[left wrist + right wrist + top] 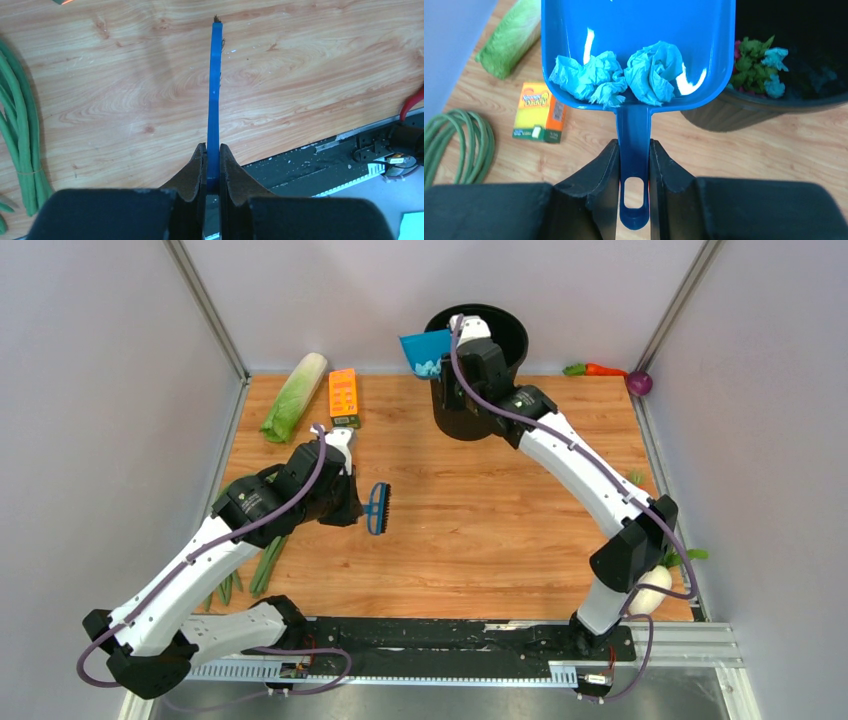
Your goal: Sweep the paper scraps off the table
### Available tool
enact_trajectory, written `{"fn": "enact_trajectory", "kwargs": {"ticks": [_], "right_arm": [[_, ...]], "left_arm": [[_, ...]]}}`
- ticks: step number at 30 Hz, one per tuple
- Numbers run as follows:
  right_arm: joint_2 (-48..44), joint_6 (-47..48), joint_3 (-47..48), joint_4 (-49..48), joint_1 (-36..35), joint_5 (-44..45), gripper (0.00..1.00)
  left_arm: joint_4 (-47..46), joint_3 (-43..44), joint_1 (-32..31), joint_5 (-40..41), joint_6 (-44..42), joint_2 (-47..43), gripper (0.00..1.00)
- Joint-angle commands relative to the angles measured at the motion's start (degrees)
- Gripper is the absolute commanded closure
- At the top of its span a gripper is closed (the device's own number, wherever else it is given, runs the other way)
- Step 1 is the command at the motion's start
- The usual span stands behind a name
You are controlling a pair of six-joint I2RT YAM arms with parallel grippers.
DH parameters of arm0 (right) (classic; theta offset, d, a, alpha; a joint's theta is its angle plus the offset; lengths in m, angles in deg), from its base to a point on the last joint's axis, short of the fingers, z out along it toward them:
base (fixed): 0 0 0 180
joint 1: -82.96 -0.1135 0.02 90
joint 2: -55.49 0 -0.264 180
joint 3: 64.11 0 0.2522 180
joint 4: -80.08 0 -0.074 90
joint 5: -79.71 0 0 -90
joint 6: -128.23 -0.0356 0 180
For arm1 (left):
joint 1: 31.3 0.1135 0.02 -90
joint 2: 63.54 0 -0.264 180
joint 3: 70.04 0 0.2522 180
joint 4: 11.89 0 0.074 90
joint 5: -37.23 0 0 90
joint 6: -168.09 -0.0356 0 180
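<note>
Near the arm bases, the left gripper clamps the blue hand brush with black bristles over the light-brown wooden table. Farther back, at the round black bin, the right gripper pinches the handle of the blue plastic dustpan. The crumpled light-blue paper scraps lying in it look feather-light, soft and loose, so they are best moved by tipping the stiff pan.

top: overhead, whole table | left wrist: close, downward | right wrist: close, toward bin | shared: table
</note>
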Motion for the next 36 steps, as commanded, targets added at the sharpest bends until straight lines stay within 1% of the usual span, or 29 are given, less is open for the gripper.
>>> {"fn": "enact_trajectory", "kwargs": {"ticks": [1,9,13,18,24,28,30,34,36], "right_arm": [[3.0,-2.67,7.86,-1.86,3.56,-5.88,1.0],[9.86,-10.4,18.23,-2.56,9.27,-14.14,1.0],[11.8,-16.03,19.74,-5.01,11.56,-21.07,1.0],[11.27,-24.2,15.0,-11.69,14.81,-28.63,1.0],[8.81,-34.48,7.53,-23.63,19.11,-37.69,1.0],[8.46,-40.55,4.63,-28.56,21.14,-41.47,1.0],[7.93,-44.93,1.91,-32.69,22.63,-43.49,1.0],[6.35,-56.97,-5.82,-46.82,24.91,-47.01,1.0],[6.17,-60.67,-8.03,-51.85,25.62,-48.24,1.0]], "left_arm": [[-0.28,1.8,0.24,-0.78,1.78,-0.45,1.0],[1.57,1.98,0.24,-1.3,2.57,-0.72,1.0],[1.75,2.41,0.24,-0.95,2.66,-0.63,1.0],[1.57,3.29,0.24,-1.13,2.3,0.77,1.0],[0.34,3.56,0.24,-1.57,2.22,1.92,1.0],[-0.71,3.21,0.24,-1.92,2.3,2.36,1.0],[-1.15,3.21,0.24,-2.09,2.3,2.71,1.0],[-2.21,3.3,0.24,-2.71,2.3,3.33,1.0],[-2.73,3.21,0.24,-3.06,2.3,3.59,1.0]]}}
